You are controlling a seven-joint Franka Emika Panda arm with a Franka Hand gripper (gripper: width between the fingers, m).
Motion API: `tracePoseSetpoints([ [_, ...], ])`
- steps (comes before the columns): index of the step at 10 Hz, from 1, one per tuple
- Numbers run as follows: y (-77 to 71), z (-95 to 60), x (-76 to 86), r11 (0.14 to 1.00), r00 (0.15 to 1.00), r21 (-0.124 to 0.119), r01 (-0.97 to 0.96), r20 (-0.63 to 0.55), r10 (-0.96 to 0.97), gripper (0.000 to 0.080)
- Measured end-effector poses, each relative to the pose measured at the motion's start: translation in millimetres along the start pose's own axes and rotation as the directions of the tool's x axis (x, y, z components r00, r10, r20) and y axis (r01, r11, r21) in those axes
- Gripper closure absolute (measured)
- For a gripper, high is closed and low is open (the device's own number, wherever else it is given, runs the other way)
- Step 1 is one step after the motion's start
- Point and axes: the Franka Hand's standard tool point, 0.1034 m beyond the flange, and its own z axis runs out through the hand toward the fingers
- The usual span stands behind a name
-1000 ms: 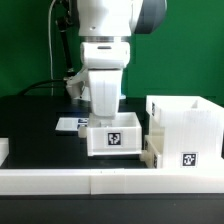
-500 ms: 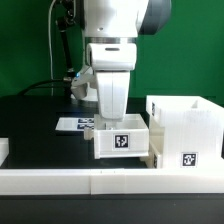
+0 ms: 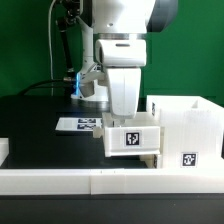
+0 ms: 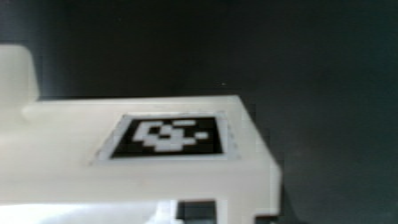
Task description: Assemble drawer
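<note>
The gripper (image 3: 128,122) holds a small white plastic tray (image 3: 133,139) with a square tag, lifted just off the black desk (image 3: 35,125); the fingers themselves are hidden, so their spread cannot be judged. The tall white open-fronted box shell (image 3: 187,128) stands just beside it, toward the exterior view's right. The low white border wall (image 3: 60,180) lines the desk's near edge, and the desk lies open behind.

The black table (image 3: 30,112) carries the box shell (image 3: 190,128), marker board (image 3: 80,125) and border wall (image 3: 60,180).
</note>
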Motion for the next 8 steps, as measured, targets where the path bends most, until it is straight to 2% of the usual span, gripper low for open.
tracePoseSetpoints([
  [3,-1.3,1.4,0.8,1.0,1.0,0.005,0.001,0.0,-0.001,0.0755],
  [4,-3.3,1.2,1.5,1.0,1.0,0.025,0.003,0.002,-0.003,0.0755],
  [8,-2.9,0.7,6.8,1.0,1.0,0.024,0.011,-0.001,-0.011,0.0755],
])
